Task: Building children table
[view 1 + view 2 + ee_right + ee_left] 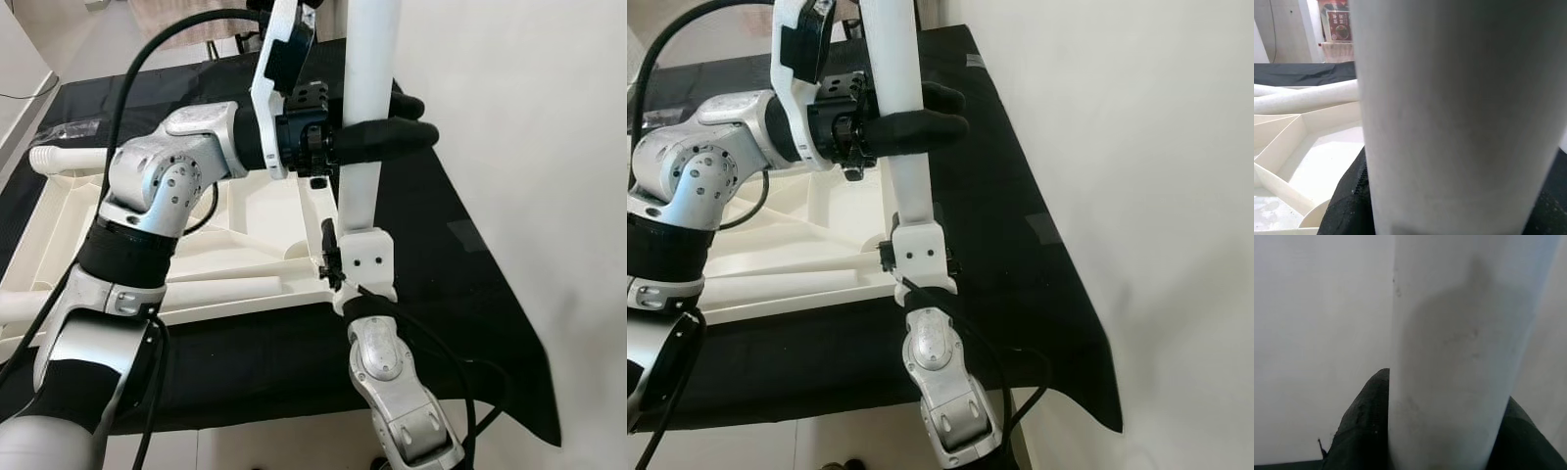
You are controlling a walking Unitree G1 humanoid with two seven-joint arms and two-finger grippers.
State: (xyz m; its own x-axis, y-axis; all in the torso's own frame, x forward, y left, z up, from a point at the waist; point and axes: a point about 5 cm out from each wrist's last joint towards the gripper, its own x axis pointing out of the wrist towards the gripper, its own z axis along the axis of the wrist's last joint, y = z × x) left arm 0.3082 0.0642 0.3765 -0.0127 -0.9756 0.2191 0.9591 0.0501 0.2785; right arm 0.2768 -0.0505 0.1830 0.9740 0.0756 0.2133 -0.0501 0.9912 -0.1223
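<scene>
A black cloth (470,294) covers a work table across the middle of the frame, beside a pale wall (529,117) on the right. On it, centre left, lies the overturned white tabletop (245,255), ribbed underside up, with another loose leg (69,159) at its upper-left edge. A white table leg (364,117) stands upright at the tabletop's near right corner, upper centre of the frame. The left gripper (402,127) is clamped round it high up, fingers (392,139) wrapping the tube. The right gripper (358,257) grips the same leg lower down, near its base. A reddish box with unreadable print (1338,22) stands far back.
</scene>
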